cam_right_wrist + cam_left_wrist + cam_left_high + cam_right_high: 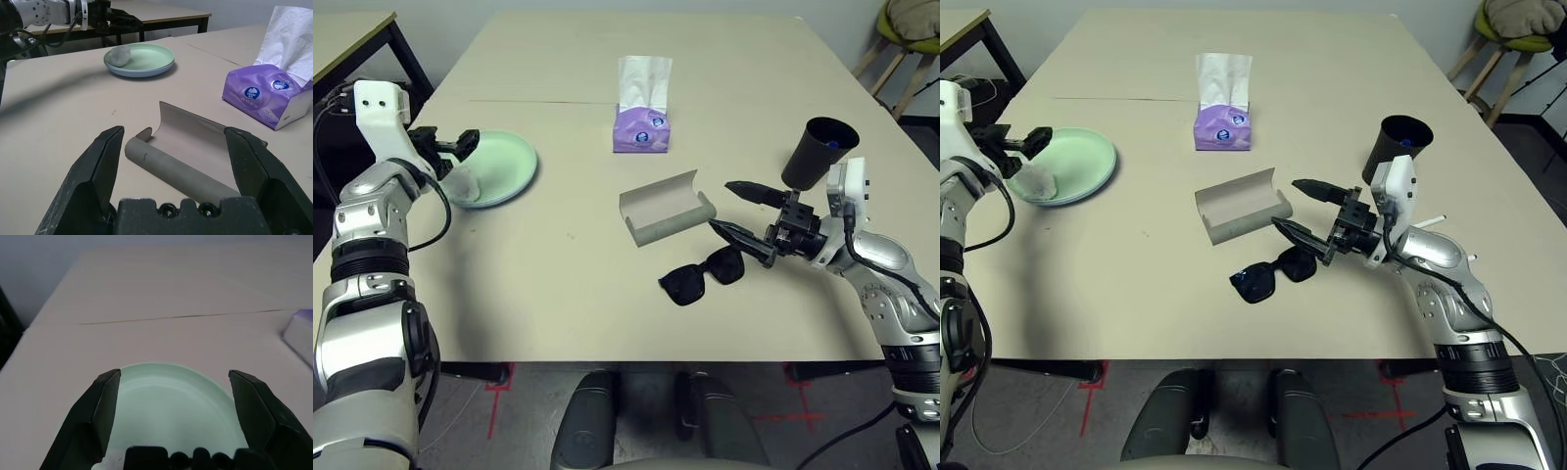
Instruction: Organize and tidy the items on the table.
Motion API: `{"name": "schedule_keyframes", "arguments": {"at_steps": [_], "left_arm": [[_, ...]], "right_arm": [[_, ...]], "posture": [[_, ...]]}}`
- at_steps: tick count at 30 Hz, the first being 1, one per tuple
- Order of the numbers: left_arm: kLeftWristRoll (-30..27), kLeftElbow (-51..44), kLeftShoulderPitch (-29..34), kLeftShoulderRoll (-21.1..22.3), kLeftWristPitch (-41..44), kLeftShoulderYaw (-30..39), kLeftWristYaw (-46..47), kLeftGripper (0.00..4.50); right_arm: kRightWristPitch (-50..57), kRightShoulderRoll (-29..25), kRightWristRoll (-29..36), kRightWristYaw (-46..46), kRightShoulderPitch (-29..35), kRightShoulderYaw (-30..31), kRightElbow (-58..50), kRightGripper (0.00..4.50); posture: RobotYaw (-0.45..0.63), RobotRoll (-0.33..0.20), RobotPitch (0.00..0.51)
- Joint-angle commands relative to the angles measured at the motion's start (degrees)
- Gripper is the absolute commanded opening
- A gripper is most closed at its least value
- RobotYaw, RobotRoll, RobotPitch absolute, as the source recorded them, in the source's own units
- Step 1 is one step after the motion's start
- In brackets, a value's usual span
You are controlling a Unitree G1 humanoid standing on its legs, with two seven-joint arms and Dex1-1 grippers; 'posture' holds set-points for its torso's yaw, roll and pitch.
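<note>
Both jaws gape empty; mint green plate (499, 166) carries a crumpled tissue (119, 55).

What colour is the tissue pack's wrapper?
Purple, with small round blue logos: tissue pack, clearest in the right wrist view.

Even, soft overhead light falls on the table (607, 294), with no glare. A broad faint shadow spreads at left under the left arm (372, 245). The sunglasses (705, 274) cast a small tight shadow. Left wrist view is hazy; its fingers (93, 421) look soft.
</note>
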Motion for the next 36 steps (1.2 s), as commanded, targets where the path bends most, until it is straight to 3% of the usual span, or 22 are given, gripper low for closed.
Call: {"name": "schedule_keyframes", "arguments": {"at_steps": [1,9,16,36], "left_arm": [[-2.5,-5.0,1.9,-0.3,0.4,-0.8,-8.0,4.46],[-6.4,-15.7,9.1,0.8,2.0,-4.9,-27.6,4.46],[-7.7,-19.4,12.6,0.7,0.4,-6.7,-37.3,4.46],[-9.3,-29.0,20.5,-3.7,-5.3,-12.1,-47.4,4.46]], "right_arm": [[-0.6,-0.2,-0.8,-0.2,0.1,-0.8,0.6,4.50],[0.0,-1.0,-0.8,-0.3,-0.2,-1.2,0.4,4.50],[0.3,-1.6,-0.7,-0.2,-0.7,-1.1,0.4,4.50],[2.1,-8.0,-0.8,3.0,-1.4,-2.4,0.7,4.50]], "posture": [[0.07,0.000,0.146],[0.07,0.000,0.152],[0.08,0.000,0.154],[0.06,0.000,0.199]]}}
